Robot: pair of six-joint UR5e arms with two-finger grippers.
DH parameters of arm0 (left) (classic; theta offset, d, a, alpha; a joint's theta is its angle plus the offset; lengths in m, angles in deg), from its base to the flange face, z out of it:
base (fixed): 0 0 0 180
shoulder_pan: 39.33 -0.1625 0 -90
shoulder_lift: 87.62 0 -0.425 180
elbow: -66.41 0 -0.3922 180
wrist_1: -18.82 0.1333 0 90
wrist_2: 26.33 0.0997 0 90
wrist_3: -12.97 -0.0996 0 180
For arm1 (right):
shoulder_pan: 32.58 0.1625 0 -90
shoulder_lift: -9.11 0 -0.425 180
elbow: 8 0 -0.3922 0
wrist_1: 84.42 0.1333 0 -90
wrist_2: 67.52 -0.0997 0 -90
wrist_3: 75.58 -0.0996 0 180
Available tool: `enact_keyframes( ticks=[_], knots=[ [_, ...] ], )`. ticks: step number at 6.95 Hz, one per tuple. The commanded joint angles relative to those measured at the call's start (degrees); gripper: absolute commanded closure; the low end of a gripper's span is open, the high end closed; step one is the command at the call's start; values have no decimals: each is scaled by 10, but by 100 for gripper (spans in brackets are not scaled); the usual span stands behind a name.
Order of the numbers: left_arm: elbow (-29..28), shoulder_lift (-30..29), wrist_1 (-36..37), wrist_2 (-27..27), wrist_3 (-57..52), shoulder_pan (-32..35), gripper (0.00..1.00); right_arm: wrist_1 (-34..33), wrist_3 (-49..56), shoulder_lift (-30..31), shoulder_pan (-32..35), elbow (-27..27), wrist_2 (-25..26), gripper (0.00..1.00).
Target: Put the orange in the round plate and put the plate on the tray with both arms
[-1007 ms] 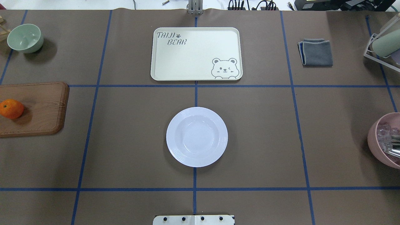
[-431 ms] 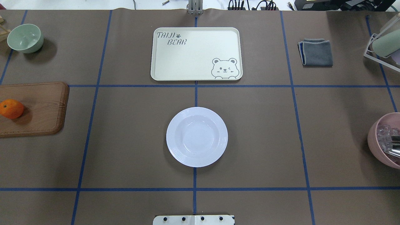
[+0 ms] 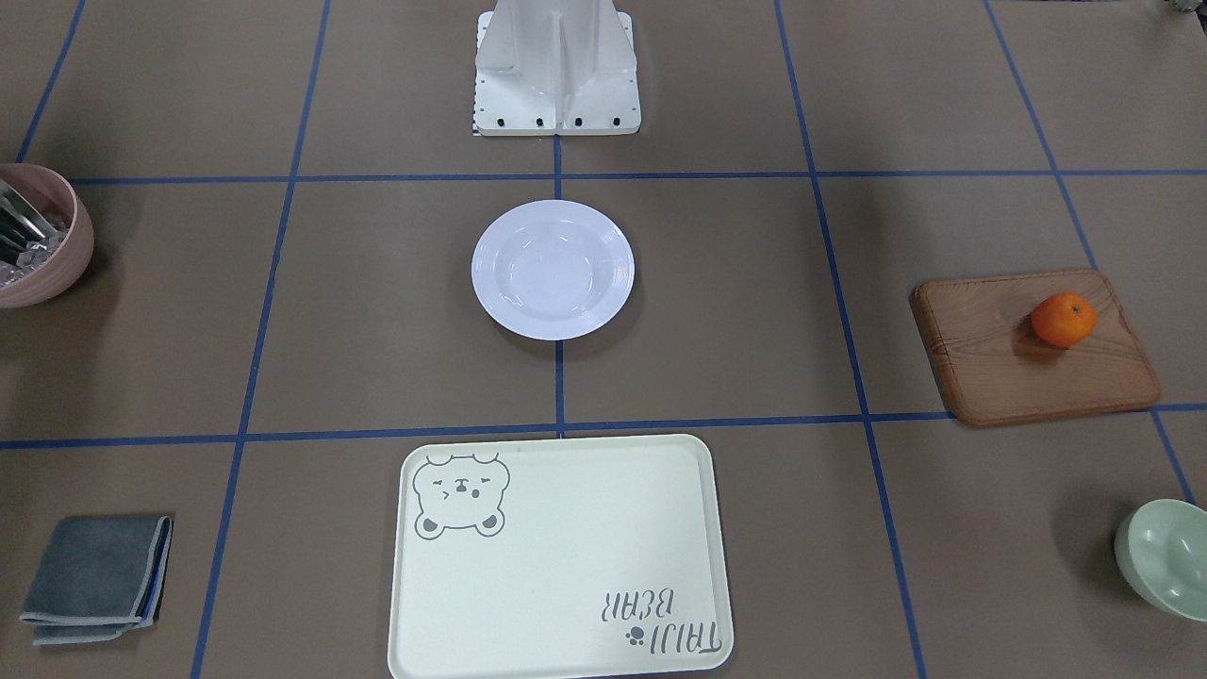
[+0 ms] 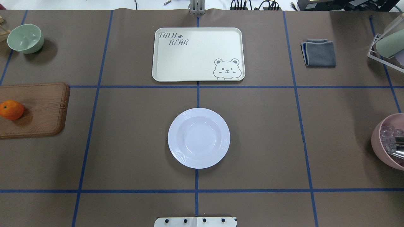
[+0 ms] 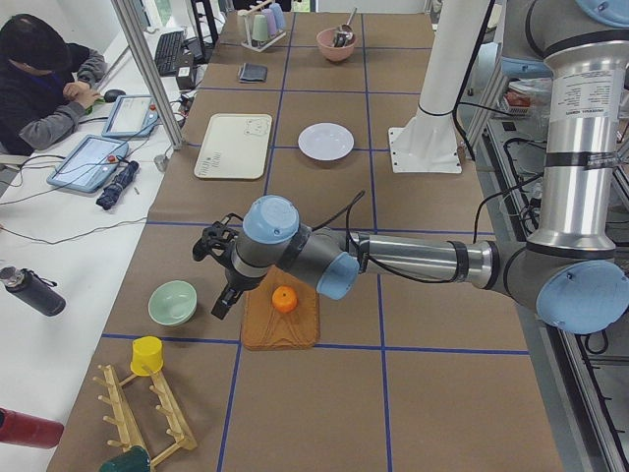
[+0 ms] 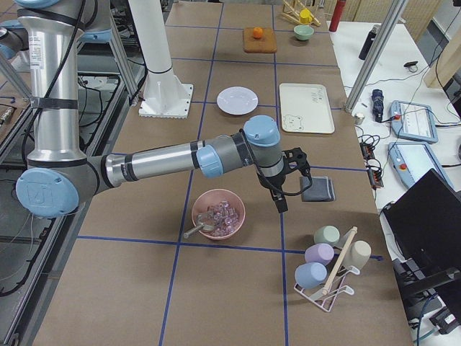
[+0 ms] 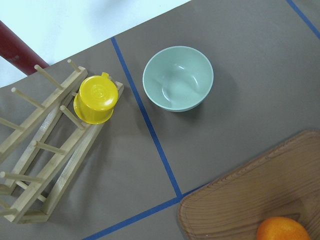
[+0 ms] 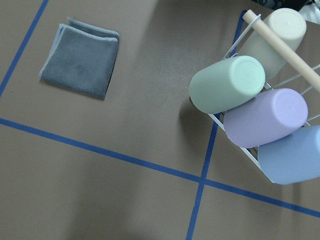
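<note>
Zero steps done. The orange point(image 4: 11, 109) sits on the wooden board point(image 4: 44, 107), at 9 o'clock of the plate point(image 4: 199, 138) from overhead. The plate is empty, with the tray point(image 4: 198, 53) at its 12. My left gripper point(image 5: 222, 285) hovers beside the orange; my right gripper point(image 6: 284, 191) hangs near the grey cloth point(image 4: 319, 52). I can't tell the finger gap on either, or see any load. Next, the left one drops on the orange with a soft grip, since it may roll. The green bowl point(image 4: 25, 38) sits at 11 of the board; nothing lies between board and plate.
</note>
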Motion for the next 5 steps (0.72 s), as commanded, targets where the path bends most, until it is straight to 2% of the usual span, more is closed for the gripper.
enact_keyframes(
  ticks=[1, 2, 4, 5],
  knots=[
    [-6, -9, -36, 5, 10, -31, 2, 55, -26, -6, -9, 0, -20, 0],
    [-15, -18, -37, 6, 13, -77, 2, 68, -54, -11, -33, 3, -42, 0],
    [-37, -12, -61, 7, 131, -111, 1, 125, -311, -14, -122, 39, -41, 0],
    [-66, -9, -110, 8, 162, -136, 1, 163, -408, -13, -163, 49, -26, 0]
  ],
)
